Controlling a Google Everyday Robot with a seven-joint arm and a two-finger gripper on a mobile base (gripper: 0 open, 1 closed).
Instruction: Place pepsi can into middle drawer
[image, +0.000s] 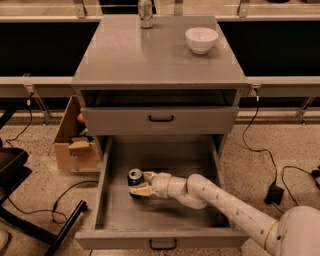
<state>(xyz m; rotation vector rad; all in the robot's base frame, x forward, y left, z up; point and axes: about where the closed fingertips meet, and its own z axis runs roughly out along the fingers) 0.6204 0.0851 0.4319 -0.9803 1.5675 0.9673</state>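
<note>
The pepsi can (134, 179) stands upright on the floor of the pulled-out middle drawer (160, 220), at its left side, silver top showing. My gripper (140, 184) reaches in from the right on the white arm (220, 205) and its fingers are opening around the can, which sits on or just above the drawer floor. The drawer's front panel with its black handle (162, 244) is at the bottom of the view.
A closed grey drawer with a black handle (161, 119) sits above. On the cabinet top stand a white bowl (201, 39) and a silvery bottle-like container (145, 12). A cardboard box (75, 142) is to the left, a chair base (30, 200) at lower left, and cables on the floor at the right.
</note>
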